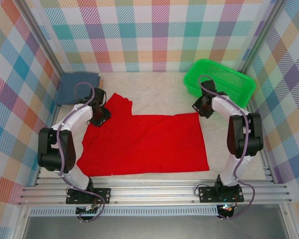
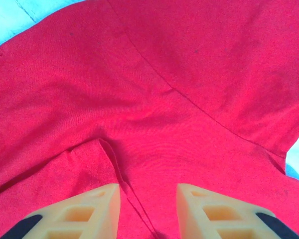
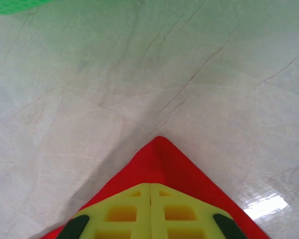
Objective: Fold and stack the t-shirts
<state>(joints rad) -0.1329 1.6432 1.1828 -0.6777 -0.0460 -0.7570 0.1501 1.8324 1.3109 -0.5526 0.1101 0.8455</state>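
**Desk:** What does the table (image 1: 154, 87) carry, from the left?

**Field:** A slate-blue t-shirt (image 1: 78, 85) lies folded in the far-left corner. The red t-shirt (image 1: 149, 144) spreads flat across the middle, almost to the near edge, with one sleeve jutting toward the far-left corner.

**Desk:** And the arms?

**Field:** The left gripper (image 2: 147, 191) hangs low over that sleeve. Its jaws are apart, and a ridge of red cloth runs between the fingers (image 2: 89, 211) without being pinched. The right gripper (image 3: 150, 185) stands at the shirt's far-right corner, jaws clenched on the red tip that pokes out past them. The green basket (image 1: 219, 82) sits just beyond, in the far-right corner.

**Desk:** What could spoil the fold?

**Field:** One side is gripped and the other is not. If the right arm lifts alone, the cloth likely drags askew and the fold comes out crooked. The hold is on the very tip, so it may slip free. The left jaws closing on that ridge could gather two layers and bunch the sleeve. A wide swing on the right risks clipping the basket.
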